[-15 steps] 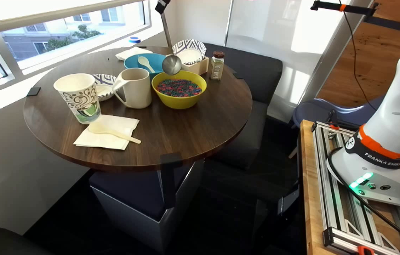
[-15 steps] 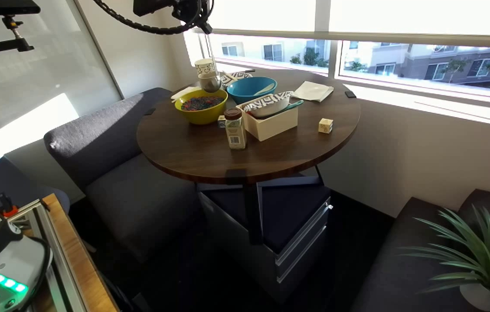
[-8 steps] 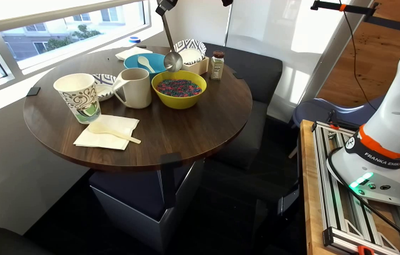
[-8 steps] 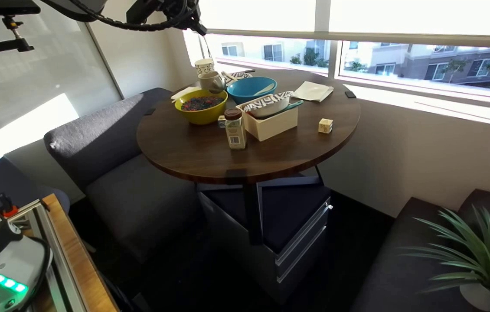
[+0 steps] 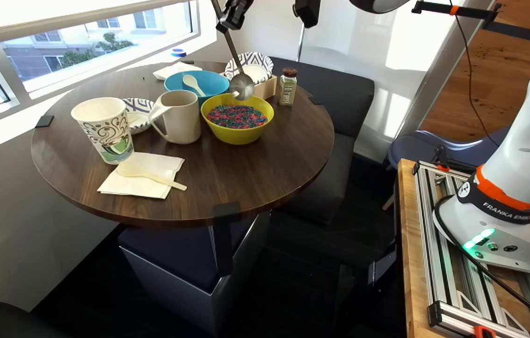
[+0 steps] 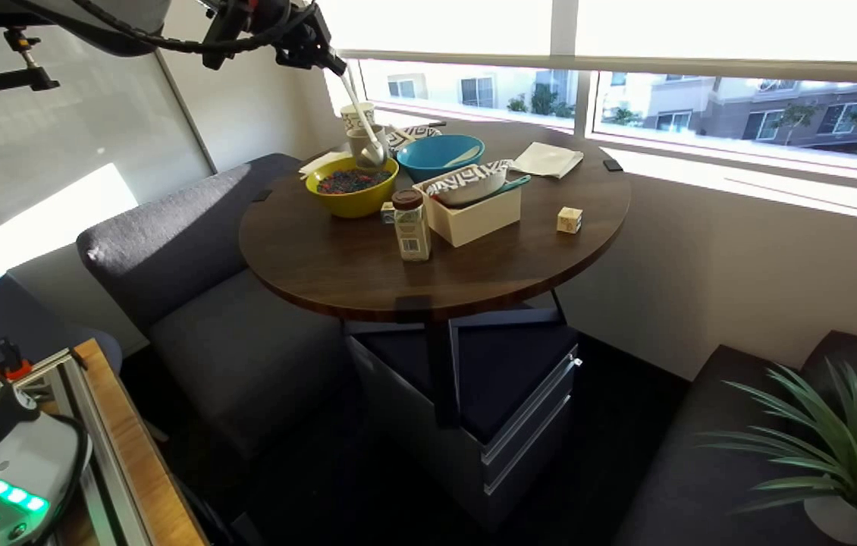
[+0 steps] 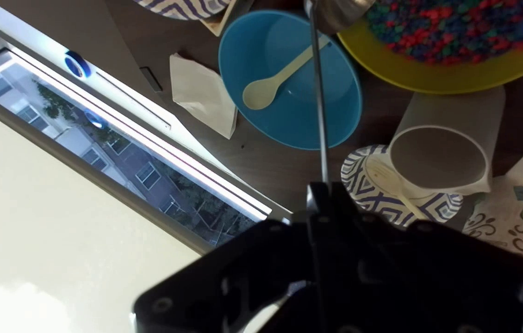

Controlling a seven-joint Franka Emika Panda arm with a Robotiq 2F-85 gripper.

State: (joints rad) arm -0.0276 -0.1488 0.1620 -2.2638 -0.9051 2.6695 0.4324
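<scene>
Since the claw (image 7: 327, 188) has swung over the last second, the ladle (image 5: 242, 87) it carries now slants more, its cupped end sitting farther right in an exterior view, at the far rim of the yellow bowl (image 5: 238, 135); I judge that this leaves it above the coloured bits (image 5: 237, 116) rather than in them, though whether it touches the rim I cannot tell. Fingers nearly together, the claw is clenched on the ladle's thin handle and touches nothing else that shows. On the far left of the yellow bowl is the blue bowl (image 7: 298, 122) with a pale spoon (image 7: 261, 92) in it; just left stands the cream pitcher (image 5: 183, 119). Farther left and nearer are a printed cup (image 5: 105, 126) and a napkin (image 5: 162, 164) bearing a wooden spoon (image 5: 150, 175). To the right, a brown-capped jar (image 5: 287, 89) stands upright near a wooden box (image 6: 478, 220), which holds a patterned paper bowl (image 6: 474, 186). Beneath them all is the round dark desk (image 5: 265, 173), which also carries a small block (image 6: 569, 220).
</scene>
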